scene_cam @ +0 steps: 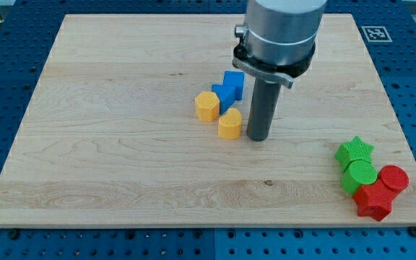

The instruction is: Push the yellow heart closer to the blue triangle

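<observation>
My tip (257, 136) rests on the wooden table (121, 166) near its middle, just to the view's right of the yellow heart (230, 123), so close that I cannot tell whether the two touch. There is no pincer on this arm (it ends in a plain dark rod under a grey cylindrical housing), so nothing stands apart or together.

The yellow heart lies a little toward the view's bottom of a small cluster. To its upper left sits a yellow hexagon (207, 105), near it but with a thin strip of table between them. Just above the heart is the blue triangle (224, 97), its lower edge close to the heart's top; the hexagon's right side appears to touch it. Behind the triangle, toward the view's top right, stands a blue cube (234, 83), pressed against it.

Well apart, near the table's lower right corner, four more blocks huddle together: a green star (354, 152) on top, a green cylinder (358, 175) just below it, a red cylinder (393, 178) to the right, and a red block (373, 201) of unclear shape at the bottom.
</observation>
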